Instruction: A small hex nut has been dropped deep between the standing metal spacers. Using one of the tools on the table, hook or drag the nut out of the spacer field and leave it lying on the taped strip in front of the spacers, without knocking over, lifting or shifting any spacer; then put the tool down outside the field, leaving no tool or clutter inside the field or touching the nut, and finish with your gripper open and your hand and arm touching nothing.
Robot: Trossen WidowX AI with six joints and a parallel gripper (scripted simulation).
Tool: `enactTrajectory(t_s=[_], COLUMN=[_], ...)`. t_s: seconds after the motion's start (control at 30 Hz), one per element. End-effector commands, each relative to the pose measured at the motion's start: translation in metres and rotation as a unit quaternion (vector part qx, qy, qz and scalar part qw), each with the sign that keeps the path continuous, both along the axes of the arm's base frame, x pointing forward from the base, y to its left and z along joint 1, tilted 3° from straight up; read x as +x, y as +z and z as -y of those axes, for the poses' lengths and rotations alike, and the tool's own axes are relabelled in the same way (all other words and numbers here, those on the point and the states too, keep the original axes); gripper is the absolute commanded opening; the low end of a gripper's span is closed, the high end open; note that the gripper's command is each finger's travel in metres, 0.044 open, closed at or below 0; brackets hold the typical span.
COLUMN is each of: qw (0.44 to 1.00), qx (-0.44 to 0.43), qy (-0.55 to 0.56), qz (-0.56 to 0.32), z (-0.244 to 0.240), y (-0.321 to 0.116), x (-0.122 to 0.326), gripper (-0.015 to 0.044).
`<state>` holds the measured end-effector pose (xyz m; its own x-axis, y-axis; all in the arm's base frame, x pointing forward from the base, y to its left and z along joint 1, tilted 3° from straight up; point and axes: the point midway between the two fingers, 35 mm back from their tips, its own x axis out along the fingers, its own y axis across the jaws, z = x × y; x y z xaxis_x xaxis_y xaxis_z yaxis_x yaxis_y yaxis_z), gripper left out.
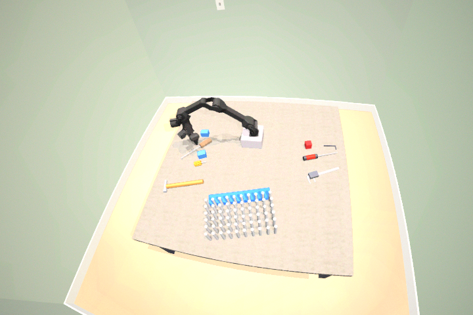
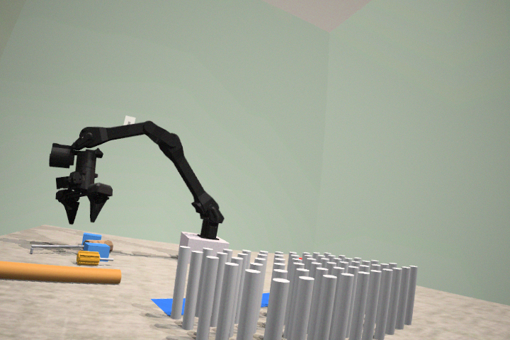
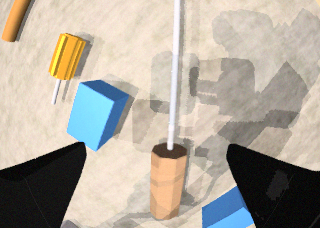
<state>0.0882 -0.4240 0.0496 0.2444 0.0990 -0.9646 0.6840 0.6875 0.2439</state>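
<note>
My gripper (image 1: pixel 196 143) (image 2: pixel 81 222) (image 3: pixel 158 152) is open and empty, above the hook tool. The hook tool's wooden handle (image 1: pixel 205 142) (image 2: pixel 109 245) (image 3: pixel 167 183) lies low between the spread fingers in the wrist view. Its thin metal rod (image 1: pixel 189 152) (image 2: pixel 54 246) (image 3: pixel 175 73) points away from the arm's base, and the exterior view shows a bent tip (image 2: pixel 32 251). The grey spacers (image 1: pixel 268 230) (image 2: pixel 278 308) stand upright in rows. The blue taped strip (image 1: pixel 238 193) (image 2: pixel 163 304) runs along their base-facing side. The hex nut cannot be made out in any view.
One blue block (image 1: pixel 202 153) (image 2: pixel 97 250) (image 3: pixel 95 115) and another blue block (image 1: pixel 204 132) (image 3: pixel 227 213) flank the tool. A yellow screwdriver (image 1: pixel 197 163) (image 2: pixel 88 257) (image 3: pixel 66 56) and a hammer (image 1: pixel 184 184) (image 2: pixel 51 271) lie nearby. A red cube (image 1: pixel 308 144) and red screwdriver (image 1: pixel 310 157) are far right.
</note>
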Motion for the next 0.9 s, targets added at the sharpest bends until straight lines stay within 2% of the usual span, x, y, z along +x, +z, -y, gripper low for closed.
enactTrajectory(t_s=[0.0,0.4,0.53,0.63,0.73,0.87], qw=[1.0,1.0,0.986,0.951,0.895,0.789], qx=[0.002,0.003,0.011,0.019,0.029,0.044], qy=[0.002,-0.006,-0.167,-0.309,-0.445,-0.613], qz=[0.0,-0.001,-0.013,-0.015,-0.01,0.009], z=[0.0,-0.001,-0.004,-0.008,-0.013,-0.02], y=[-0.001,-0.001,-0.001,-0.002,-0.002,-0.003], x=[0.0,-0.001,-0.005,-0.009,-0.013,-0.021], gripper=[0.044,0.044,0.044,0.044,0.044,0.044])
